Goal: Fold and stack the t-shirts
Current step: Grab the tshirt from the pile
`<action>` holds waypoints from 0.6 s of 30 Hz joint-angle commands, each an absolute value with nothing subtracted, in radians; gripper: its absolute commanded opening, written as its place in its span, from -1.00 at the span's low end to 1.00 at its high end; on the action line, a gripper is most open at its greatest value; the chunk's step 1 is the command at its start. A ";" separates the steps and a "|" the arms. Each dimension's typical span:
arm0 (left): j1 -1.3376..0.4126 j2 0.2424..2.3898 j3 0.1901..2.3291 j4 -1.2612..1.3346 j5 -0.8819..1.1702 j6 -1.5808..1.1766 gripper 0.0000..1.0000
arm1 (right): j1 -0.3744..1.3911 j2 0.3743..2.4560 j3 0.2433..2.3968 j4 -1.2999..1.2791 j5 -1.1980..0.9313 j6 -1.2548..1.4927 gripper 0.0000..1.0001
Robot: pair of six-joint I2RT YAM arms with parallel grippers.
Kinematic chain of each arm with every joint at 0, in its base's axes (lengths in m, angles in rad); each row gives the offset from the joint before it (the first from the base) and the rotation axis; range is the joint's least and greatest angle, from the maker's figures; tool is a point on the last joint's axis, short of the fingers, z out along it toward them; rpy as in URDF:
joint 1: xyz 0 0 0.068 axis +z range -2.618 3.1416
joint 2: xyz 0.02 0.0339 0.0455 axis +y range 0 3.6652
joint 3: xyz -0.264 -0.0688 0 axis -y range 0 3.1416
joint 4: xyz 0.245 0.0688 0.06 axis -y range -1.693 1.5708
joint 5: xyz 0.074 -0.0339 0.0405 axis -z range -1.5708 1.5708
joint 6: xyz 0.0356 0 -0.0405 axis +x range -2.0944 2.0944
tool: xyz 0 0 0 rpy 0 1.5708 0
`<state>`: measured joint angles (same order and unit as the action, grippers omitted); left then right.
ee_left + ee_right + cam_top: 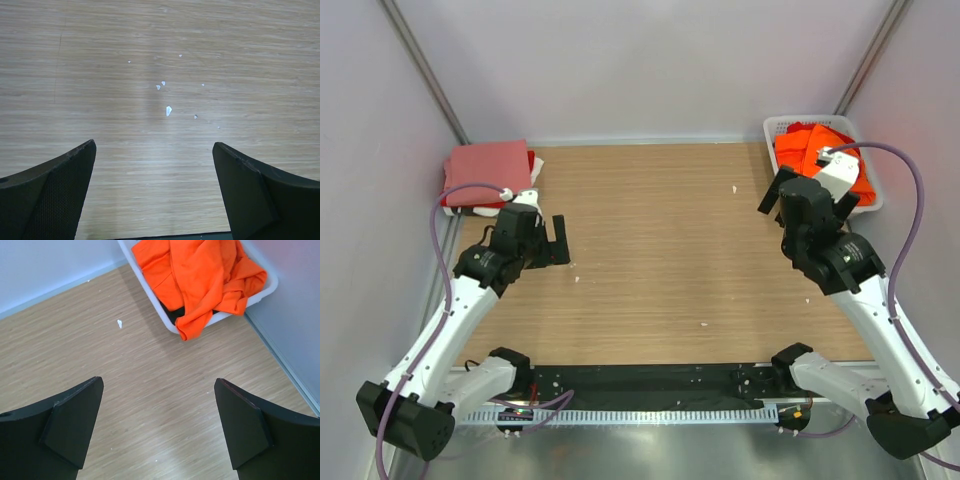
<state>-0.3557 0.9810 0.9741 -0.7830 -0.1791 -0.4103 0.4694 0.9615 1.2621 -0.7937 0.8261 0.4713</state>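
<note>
Step in hand: fetching the next shirt to fold, by my reading; nothing is gripped and nothing lies spread out on the counter (660, 230).
Left pincer (154, 145): jaws wide apart and empty, hovering over bare wood on the left side, with only a few white specks (168, 110) below it.
Right pincer (159, 381): jaws wide apart and empty, held over the counter near the far right corner and aimed toward the basket (777, 124).
Orange t-shirt (200, 275): crumpled in the white basket at the far right corner, with one fold drooping over the near rim toward the counter.
Under the orange: a dark patch shows in the basket beneath it; I cannot tell what it is.
Stack (485, 175): folded shirts at the far left corner, a salmon-pink shirt (485, 165) on top, with red and white edges peeking out on its right side.
Progress: several shirts look folded already; the orange one is not yet begun.
Next move calls for: the right pincer to reach forward and down, close on the drooping fold or a bunched ridge, and draw the cloth out to the middle of the counter.
Risk: the cloth may snag on the rim and drag the light basket along.
</note>
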 commanded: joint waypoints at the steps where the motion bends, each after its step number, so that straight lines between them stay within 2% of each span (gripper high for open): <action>1: -0.362 0.980 0.988 -0.778 -0.173 -0.396 0.99 | 0.469 0.959 1.238 -0.720 0.738 0.430 1.00; 3: -0.362 0.980 0.988 -0.781 -0.181 -0.396 0.99 | 0.469 0.962 1.217 -0.681 0.657 0.379 1.00; 6: -0.364 0.980 0.988 -0.784 -0.187 -0.399 0.99 | 0.459 1.017 1.206 -0.635 0.660 0.362 0.99; 8: -0.364 0.980 0.986 -0.784 -0.190 -0.399 0.99 | 0.425 1.107 1.242 -0.627 0.621 0.360 1.00; 12: -0.376 0.985 0.985 -0.790 -0.210 -0.402 0.99 | 0.154 1.268 1.334 -0.649 0.396 0.383 0.99; 18: -0.391 0.989 0.988 -0.798 -0.227 -0.405 0.99 | -0.060 1.416 1.387 -0.667 0.339 0.416 1.00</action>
<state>-0.3828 0.9905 0.9741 -0.7883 -0.2012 -0.4110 0.0021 1.4120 1.3312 -0.6773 0.4107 0.3965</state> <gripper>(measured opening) 0.996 0.996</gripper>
